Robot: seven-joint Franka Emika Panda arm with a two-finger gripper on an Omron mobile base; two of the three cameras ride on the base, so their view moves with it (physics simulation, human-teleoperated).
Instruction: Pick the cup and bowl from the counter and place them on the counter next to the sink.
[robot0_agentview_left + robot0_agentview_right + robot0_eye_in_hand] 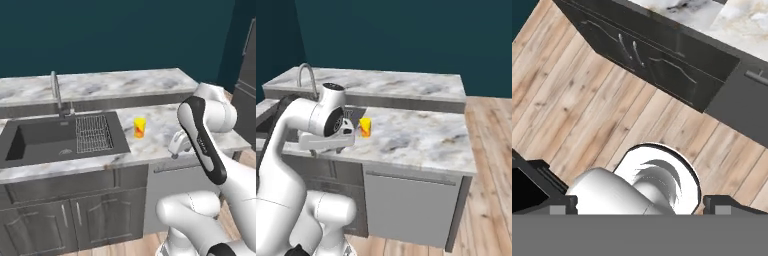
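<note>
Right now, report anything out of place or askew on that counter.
Nothing stands out. The cup stands upright on the counter, just right of the sink; nothing is spilled or damaged.

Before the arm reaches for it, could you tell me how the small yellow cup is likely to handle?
The cup looks small and rigid, so probably light. It stands upright and narrow on the counter, so a sideways nudge might tip it; once on its round side it could roll.

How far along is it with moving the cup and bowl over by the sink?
The cup already stands on the counter just right of the sink, so that part looks done. The claw is open, holding nothing, at the counter's front edge. The bowl still needs fetching; I cannot spot it here.
</note>
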